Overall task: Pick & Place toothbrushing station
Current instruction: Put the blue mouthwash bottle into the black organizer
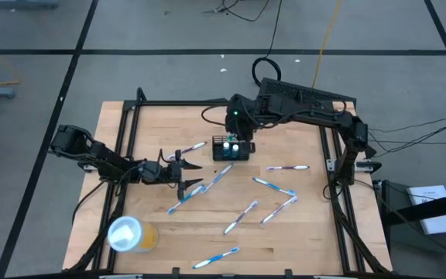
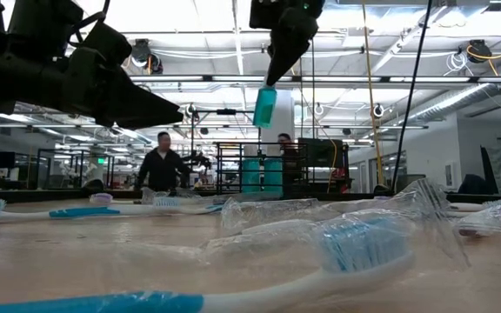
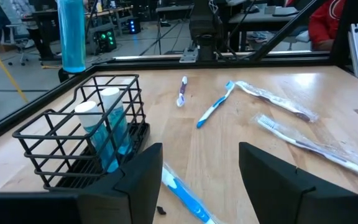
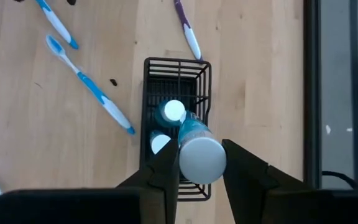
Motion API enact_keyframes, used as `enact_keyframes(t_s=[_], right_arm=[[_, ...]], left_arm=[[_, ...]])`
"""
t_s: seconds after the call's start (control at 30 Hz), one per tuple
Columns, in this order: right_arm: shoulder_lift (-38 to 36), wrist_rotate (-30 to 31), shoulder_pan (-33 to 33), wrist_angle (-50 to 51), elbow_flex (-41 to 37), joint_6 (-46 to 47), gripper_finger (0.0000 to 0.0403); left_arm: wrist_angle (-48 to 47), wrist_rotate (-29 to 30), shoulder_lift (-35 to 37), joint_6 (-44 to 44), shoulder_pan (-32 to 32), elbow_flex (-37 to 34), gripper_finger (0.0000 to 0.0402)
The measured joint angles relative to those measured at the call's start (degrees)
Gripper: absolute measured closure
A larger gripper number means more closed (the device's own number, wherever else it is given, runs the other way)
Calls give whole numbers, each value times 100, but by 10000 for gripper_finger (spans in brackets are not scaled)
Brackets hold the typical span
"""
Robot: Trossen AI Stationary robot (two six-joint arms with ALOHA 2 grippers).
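Holding: right gripper [image 4: 201,171] clamps a teal toothpaste tube with white cap [image 4: 197,152] between its fingers.
Station: the small black wire-mesh holder [image 4: 176,74] sits on the wooden table [image 1: 300,225] directly beneath this gripper; two more teal tubes [image 3: 107,127] stand upright inside it.
Left gripper [image 3: 197,171]: fingers spread apart, holding nothing, low over the table; the holder is just beside it.
Toothbrushes: a blue-and-white toothbrush [image 3: 213,109] lies beyond the left gripper, others scattered around.

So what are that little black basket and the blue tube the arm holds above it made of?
The basket looks like thin metal wire with a matte black coating: an open grid of slim bars you can see the wood through. The tube, gripped between the right arm's fingers, seems translucent teal plastic with an opaque white cap, smooth and slightly glossy. Whether the wire is metal or moulded plastic I can't confirm.
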State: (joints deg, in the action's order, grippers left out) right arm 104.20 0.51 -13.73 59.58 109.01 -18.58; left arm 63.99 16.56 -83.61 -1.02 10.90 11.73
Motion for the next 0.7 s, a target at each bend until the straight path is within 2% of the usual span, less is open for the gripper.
enact_keyframes(t_s=[0.7], right_arm=[[544,-383,-206,20,-4,-74,314]], left_arm=[[0,0,0,-7,0,2,185]])
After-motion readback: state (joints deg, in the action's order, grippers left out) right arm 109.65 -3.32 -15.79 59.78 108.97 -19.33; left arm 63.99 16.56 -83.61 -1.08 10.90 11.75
